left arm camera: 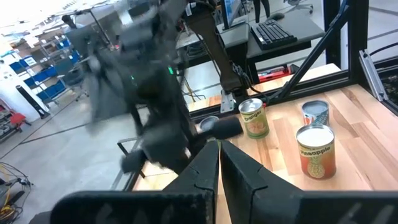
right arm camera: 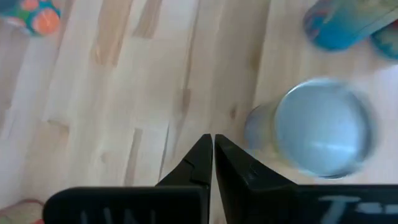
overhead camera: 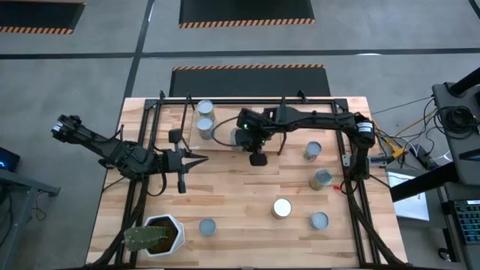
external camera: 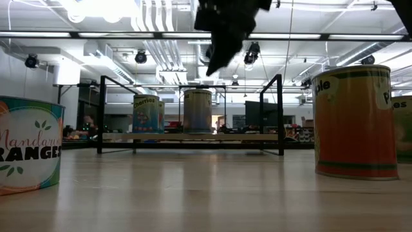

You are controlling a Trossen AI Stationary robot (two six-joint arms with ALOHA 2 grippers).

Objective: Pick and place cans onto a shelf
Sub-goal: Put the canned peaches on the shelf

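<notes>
While empty, right end effector (right arm camera: pixel 212 152) hangs closed above shelf (overhead camera: pixel 225 124).

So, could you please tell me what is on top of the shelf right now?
In the low view the shelf carries three cans: one in the middle, two overlapping at its left. The high view shows all three; the right arm partly covers the middle.

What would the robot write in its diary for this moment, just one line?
right gripper: shut, empty, above shelf edge | left gripper: shut, waiting over table | cans on shelf: three in high view | loose cans: on table
</notes>
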